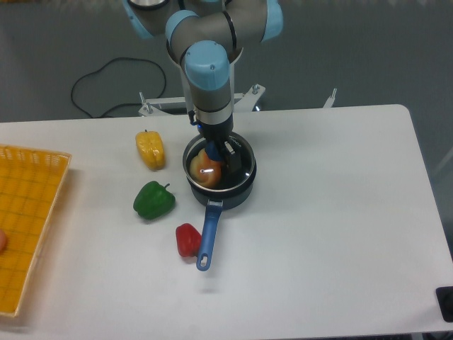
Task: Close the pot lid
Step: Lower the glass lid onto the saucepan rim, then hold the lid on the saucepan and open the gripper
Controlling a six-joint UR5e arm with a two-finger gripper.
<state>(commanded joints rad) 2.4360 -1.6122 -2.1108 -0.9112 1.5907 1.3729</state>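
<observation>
The pot [221, 185] stands on the white table [333, 227] a little left of centre, its blue handle [207, 235] running toward the near edge and slightly left. The lid [233, 170] lies over the pot's mouth, its metal rim following the pot's rim; whether it sits fully level cannot be told. Through the glass an orange item [204, 168] shows inside the pot, with a bright glint on it. The arm [209, 64] comes down from the far side, and the gripper [217, 150] is over the middle of the lid, its fingers on either side of the blue knob [215, 151]; they stand narrow, apparently gripping the knob, though the contact itself is too small to see plainly. Three peppers lie on the table left of the pot: a yellow pepper [150, 149] farthest back, a green pepper [153, 200] nearer, and a red pepper [187, 239] nearest, just beside the handle's left flank. A yellow basket [28, 219] occupies the table's left edge, partly cut off by the frame. Behind the table a black cable [106, 85] loops on the grey floor, and a metal bracket [241, 103] sits at the arm's base.
</observation>
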